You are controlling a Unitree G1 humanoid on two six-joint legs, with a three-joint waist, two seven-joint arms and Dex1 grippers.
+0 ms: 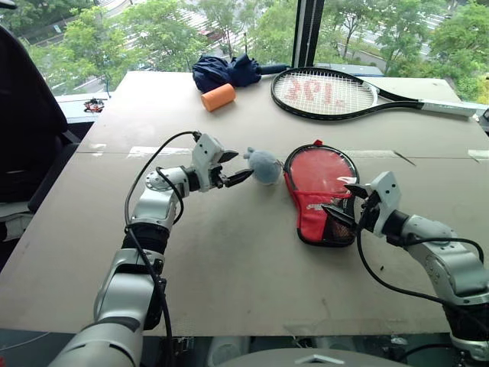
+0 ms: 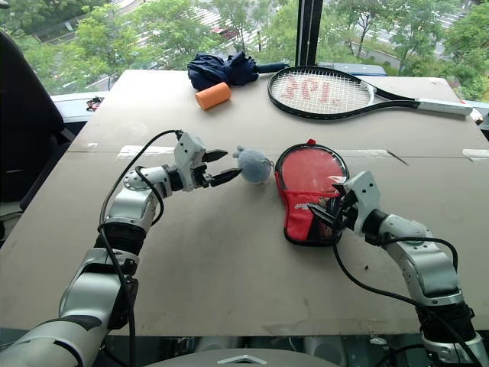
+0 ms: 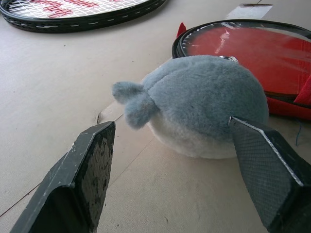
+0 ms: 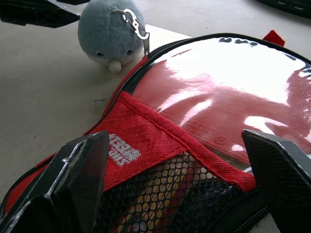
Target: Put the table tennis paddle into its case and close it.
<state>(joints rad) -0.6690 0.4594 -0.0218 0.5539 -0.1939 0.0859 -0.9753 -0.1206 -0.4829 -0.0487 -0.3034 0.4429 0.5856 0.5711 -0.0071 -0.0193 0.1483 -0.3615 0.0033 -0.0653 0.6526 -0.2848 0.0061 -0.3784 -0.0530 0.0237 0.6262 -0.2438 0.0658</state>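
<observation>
The case (image 1: 309, 218) lies flat in the middle of the table, its clear window up and its red and black mesh end towards me. The table tennis paddle (image 4: 218, 97) shows inside as a red face behind the clear plastic, with light wood behind the mesh. A grey-blue plush fish charm (image 1: 265, 166) rests on the table at the case's left edge, clipped to it. My left gripper (image 1: 241, 166) is open, its fingertips just short of the fish (image 3: 204, 102). At the mesh end of the case (image 4: 146, 145) my right gripper (image 1: 338, 200) hovers open, holding nothing.
A large black tennis racket (image 1: 325, 93) lies at the back of the table. A dark blue folded umbrella (image 1: 225, 70) and an orange cylinder (image 1: 218, 97) sit at the back left. A black chair (image 1: 27, 115) stands off the table's left side.
</observation>
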